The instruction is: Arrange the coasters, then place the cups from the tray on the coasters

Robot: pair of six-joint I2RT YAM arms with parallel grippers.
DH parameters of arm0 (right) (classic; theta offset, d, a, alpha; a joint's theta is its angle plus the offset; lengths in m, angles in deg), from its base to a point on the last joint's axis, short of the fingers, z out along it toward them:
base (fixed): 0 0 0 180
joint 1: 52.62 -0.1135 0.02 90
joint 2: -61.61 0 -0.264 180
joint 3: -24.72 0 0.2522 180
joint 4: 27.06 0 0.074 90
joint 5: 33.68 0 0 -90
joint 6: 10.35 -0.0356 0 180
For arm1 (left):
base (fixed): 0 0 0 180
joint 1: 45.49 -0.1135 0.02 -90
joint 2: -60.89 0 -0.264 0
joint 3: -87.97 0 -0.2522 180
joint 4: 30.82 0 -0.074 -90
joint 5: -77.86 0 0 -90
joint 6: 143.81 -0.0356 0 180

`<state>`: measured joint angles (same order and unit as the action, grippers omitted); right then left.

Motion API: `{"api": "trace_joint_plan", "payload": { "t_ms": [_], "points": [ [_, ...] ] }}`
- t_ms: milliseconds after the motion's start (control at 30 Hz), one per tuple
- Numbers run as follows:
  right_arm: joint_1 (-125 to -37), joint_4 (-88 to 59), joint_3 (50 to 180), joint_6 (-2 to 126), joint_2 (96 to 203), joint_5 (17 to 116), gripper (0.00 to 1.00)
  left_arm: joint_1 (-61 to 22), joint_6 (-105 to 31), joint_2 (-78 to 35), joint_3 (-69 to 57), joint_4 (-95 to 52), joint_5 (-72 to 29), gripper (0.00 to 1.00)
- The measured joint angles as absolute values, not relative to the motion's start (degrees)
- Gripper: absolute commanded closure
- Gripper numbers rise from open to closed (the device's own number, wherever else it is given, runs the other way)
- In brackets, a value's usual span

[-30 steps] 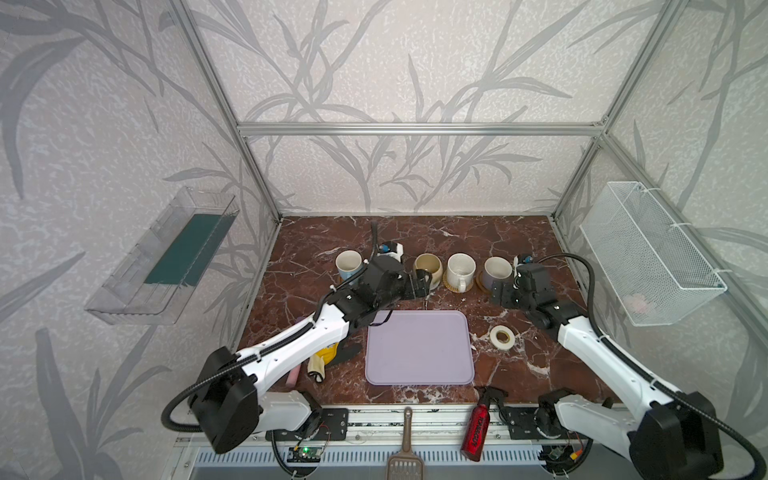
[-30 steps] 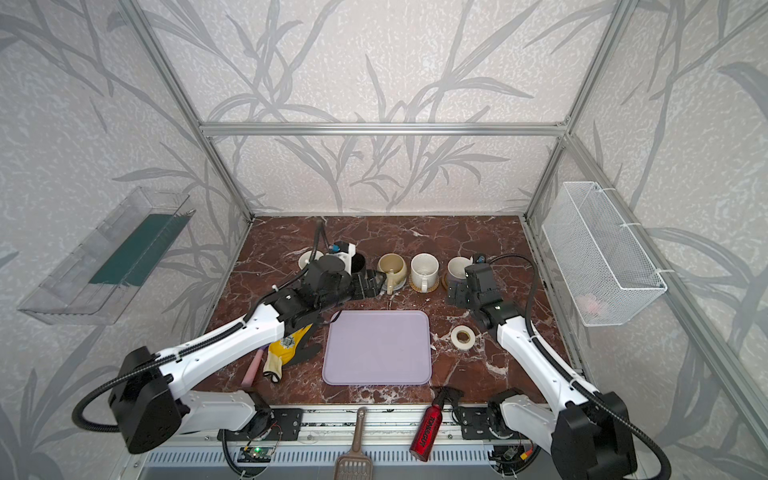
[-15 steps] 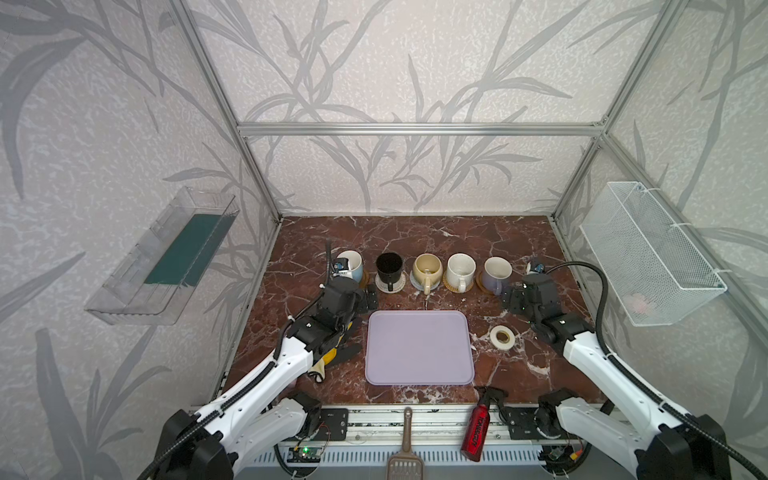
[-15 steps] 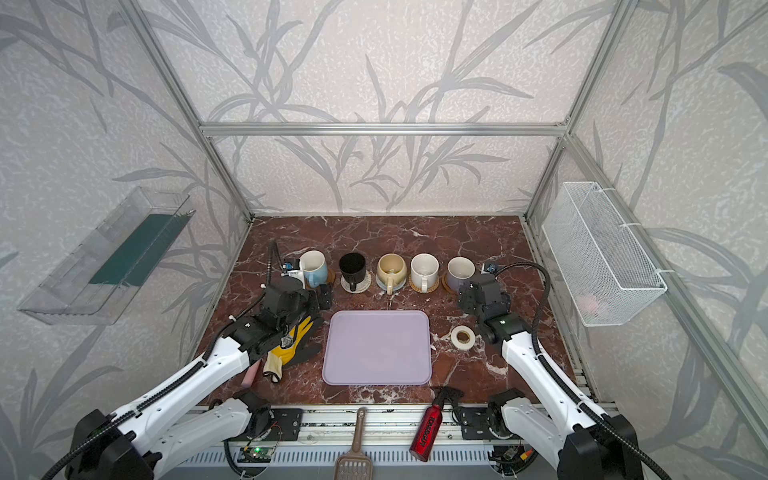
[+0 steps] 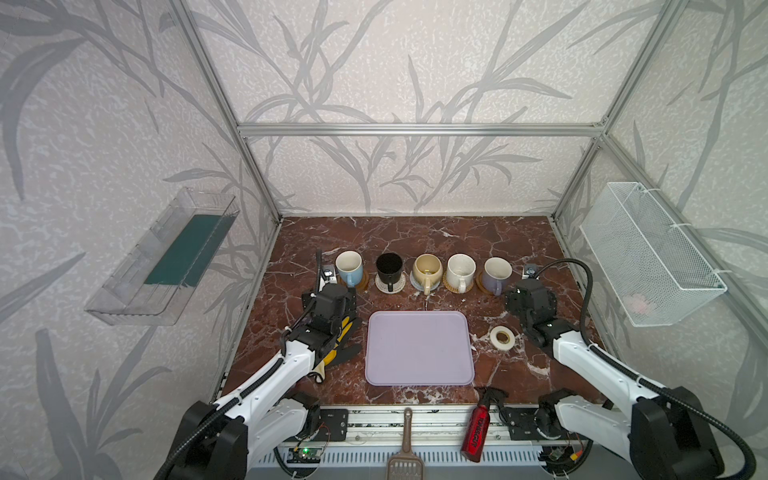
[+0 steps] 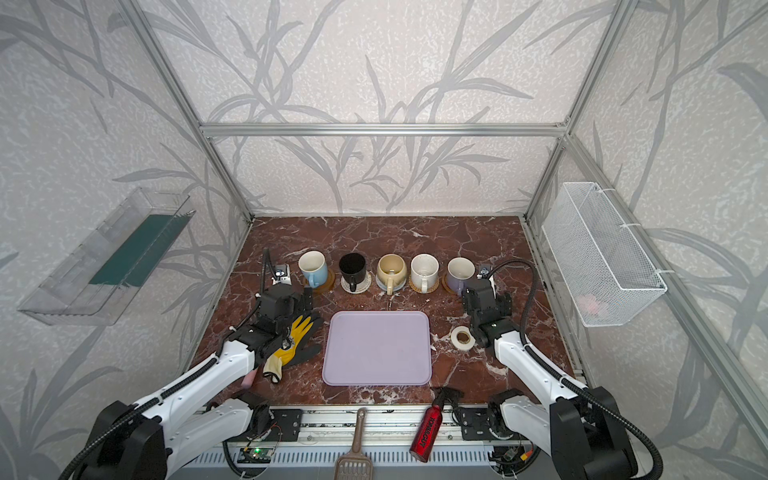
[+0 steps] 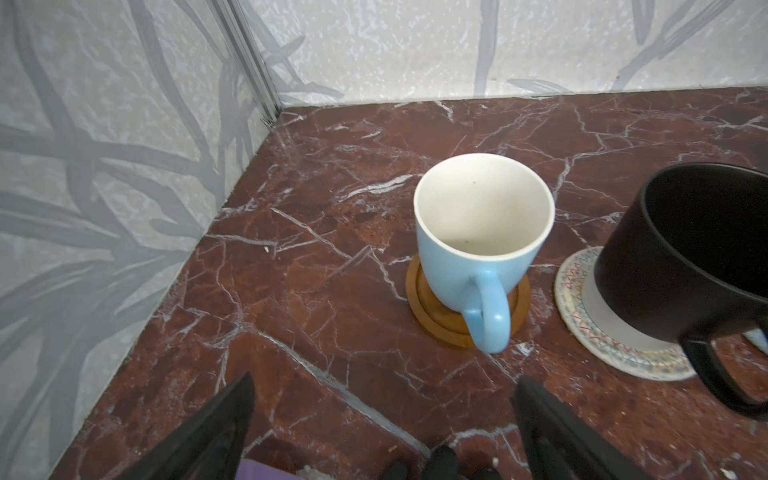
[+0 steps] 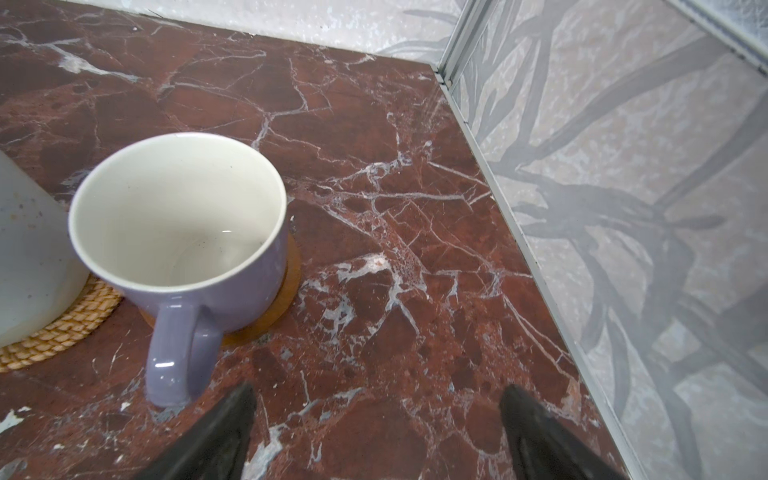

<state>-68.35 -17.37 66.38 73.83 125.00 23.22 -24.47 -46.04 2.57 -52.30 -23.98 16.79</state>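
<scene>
Five cups stand in a row behind the tray (image 5: 419, 348), each on a coaster: light blue (image 5: 349, 268), black (image 5: 389, 270), cream-yellow (image 5: 427, 270), speckled white (image 5: 460, 270), lavender (image 5: 496, 274). The lavender tray holds nothing. My left gripper (image 7: 384, 378) is open and empty, just short of the blue cup (image 7: 482, 232) on its amber coaster (image 7: 428, 307). My right gripper (image 8: 378, 387) is open and empty, beside the handle of the lavender cup (image 8: 187, 232) on an amber coaster (image 8: 286, 286). The rattan coaster (image 8: 62, 332) lies under the speckled cup.
A white tape roll (image 5: 502, 336) lies right of the tray. A yellow and black glove (image 5: 338, 340) lies under my left wrist. A red spray bottle (image 5: 478, 428) and a brown scoop (image 5: 405, 449) sit at the front edge. A wire basket (image 5: 648, 253) hangs on the right wall.
My left gripper has left the black cup on its coaster and drawn back to the left and toward the front. My right gripper has backed away from the lavender cup.
</scene>
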Motion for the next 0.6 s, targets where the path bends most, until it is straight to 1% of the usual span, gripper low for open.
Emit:
{"api": "trace_joint_plan", "payload": {
  "t_ms": [133, 267, 400, 600],
  "points": [
    [-67.0, -23.8, 63.3, 76.3, 124.9, 25.4, 0.08, -26.3, -49.5, 2.7, -55.7, -29.6, 17.9, 0.00],
    [-63.9, -29.1, 59.6, 76.9, 125.3, 28.9, 0.09, -31.1, -50.3, 2.2, -58.9, -35.3, 16.9, 0.01],
    [-61.4, -34.7, 58.3, 76.8, 128.3, 32.4, 0.09, -34.8, -50.4, -0.9, -60.9, -42.6, 14.7, 0.01],
    [-61.2, -41.5, 58.1, 77.7, 131.9, 36.4, 0.09, -39.2, -50.6, -6.5, -63.2, -51.8, 10.7, 0.01]
  ]
}}
